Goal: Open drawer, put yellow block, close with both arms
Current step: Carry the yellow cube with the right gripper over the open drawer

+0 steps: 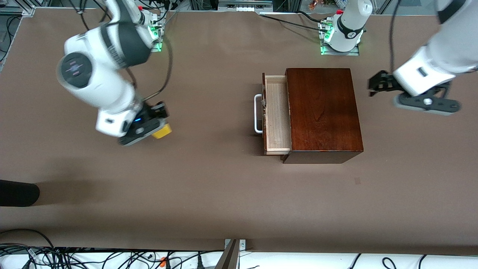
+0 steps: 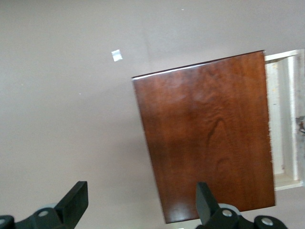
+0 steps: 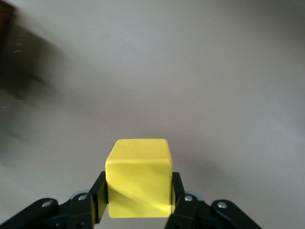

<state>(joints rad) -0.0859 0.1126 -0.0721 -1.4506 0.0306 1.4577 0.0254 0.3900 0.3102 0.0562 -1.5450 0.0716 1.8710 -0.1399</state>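
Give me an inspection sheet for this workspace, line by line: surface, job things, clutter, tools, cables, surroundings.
Surface: brown table, with a small pale scrap on it near the box.
Job things: drawer pulled partly out of the wooden box, tray looks empty; yellow block held in the right tool.
Clutter: dark object at the table edge, right arm's end.
Tools: right tool shut on the yellow block, over the table toward the right arm's end; left tool open, moving high over the table beside the wooden box, at the left arm's end.
Cables: black cables by the arm bases; a tangle along the near edge.
Surroundings: metal framing past the bases.
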